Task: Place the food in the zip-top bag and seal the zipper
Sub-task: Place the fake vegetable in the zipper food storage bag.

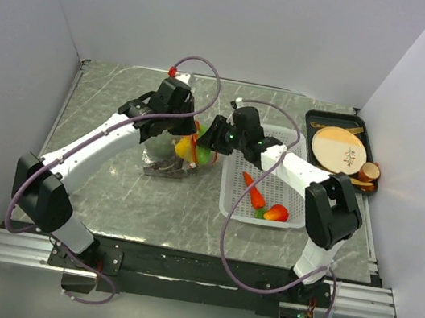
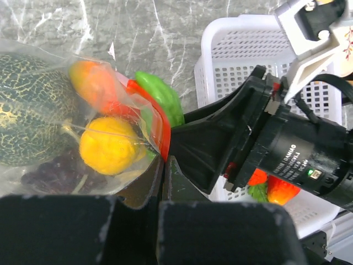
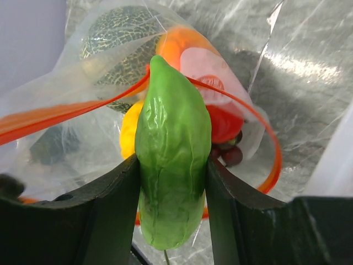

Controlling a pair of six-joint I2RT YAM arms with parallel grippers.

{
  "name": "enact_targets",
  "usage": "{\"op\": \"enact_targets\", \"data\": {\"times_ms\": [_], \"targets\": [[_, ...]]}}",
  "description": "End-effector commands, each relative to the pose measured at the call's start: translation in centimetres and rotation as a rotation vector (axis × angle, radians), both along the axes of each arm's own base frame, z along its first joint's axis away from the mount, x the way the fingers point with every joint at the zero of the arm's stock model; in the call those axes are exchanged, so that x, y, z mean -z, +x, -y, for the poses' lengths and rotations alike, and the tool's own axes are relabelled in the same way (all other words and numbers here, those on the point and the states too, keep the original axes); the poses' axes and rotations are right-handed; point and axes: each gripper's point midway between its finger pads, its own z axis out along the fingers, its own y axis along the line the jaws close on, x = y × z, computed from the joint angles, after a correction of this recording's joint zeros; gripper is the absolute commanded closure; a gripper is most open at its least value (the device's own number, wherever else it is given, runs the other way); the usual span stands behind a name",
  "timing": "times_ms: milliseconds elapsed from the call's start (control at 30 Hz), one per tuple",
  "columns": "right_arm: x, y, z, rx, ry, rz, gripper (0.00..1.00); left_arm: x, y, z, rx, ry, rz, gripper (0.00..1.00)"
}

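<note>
Far left, the left fingers (image 1: 190,129) are clamped tight on the thin orange-red zipper strip (image 3: 66,110), holding up the mouth of the clear crinkly zip-top bag (image 1: 164,163) on the grey marbled desk (image 1: 116,102). Already inside: a dark green netted round fruit (image 2: 27,105), an orange-red tomato (image 2: 94,83), a yellow lumpy piece (image 2: 110,144) and purple grapes (image 2: 55,174). Just right of that, the right fingers (image 1: 208,144) are squeezing a bumpy green pepper-ish piece (image 3: 172,154) from both sides, its tip right at the bag mouth. Further right, a white perforated plastic basket (image 1: 273,187) has an orange carrot (image 1: 254,190) and a red piece (image 1: 277,212). Far right, a black tray (image 1: 317,119) carries a tan wooden disc (image 1: 338,147).
</note>
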Motion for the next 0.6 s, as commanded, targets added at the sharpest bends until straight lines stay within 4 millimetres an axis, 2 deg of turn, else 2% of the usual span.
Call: {"op": "enact_targets", "data": {"times_ms": [0,67,133,300,333,367,467,500,567], "targets": [[-3.5,0.5,-1.8,-0.025,0.074,0.072,0.76,-3.9,0.3,0.5,0.002,-0.092,0.103,0.99],[-4.0,0.2,-1.5,-0.02,0.059,0.099,0.76,-3.7,0.5,0.2,-0.01,-0.08,0.1,0.99],[-3.6,-0.2,-0.6,-0.007,0.02,0.099,0.76,-3.7,0.6,-0.1,-0.018,-0.073,0.096,0.99],[-3.9,-0.9,3.0,0.094,-0.074,0.151,0.75,-3.3,0.7,-0.4,-0.023,-0.065,0.088,0.99],[-3.5,-1.2,3.8,0.111,-0.092,0.152,0.74,-3.2,0.7,-0.3,-0.017,-0.067,0.086,0.99],[-4.6,-1.4,4.3,0.126,-0.083,0.183,0.74,-3.2,0.7,-0.3,-0.014,-0.068,0.084,0.99],[-5.2,-2.2,4.5,0.096,-0.082,0.2,0.74,-2.8,0.7,-0.1,-0.008,-0.071,0.075,0.99],[-5.1,-3.1,3.8,0.036,-0.062,0.18,0.74,-2.7,0.8,0.0,-0.006,-0.073,0.075,0.99],[-4.3,-3.6,3.4,0.006,-0.065,0.147,0.74,-2.6,0.9,0.2,-0.003,-0.08,0.078,0.99]]}}
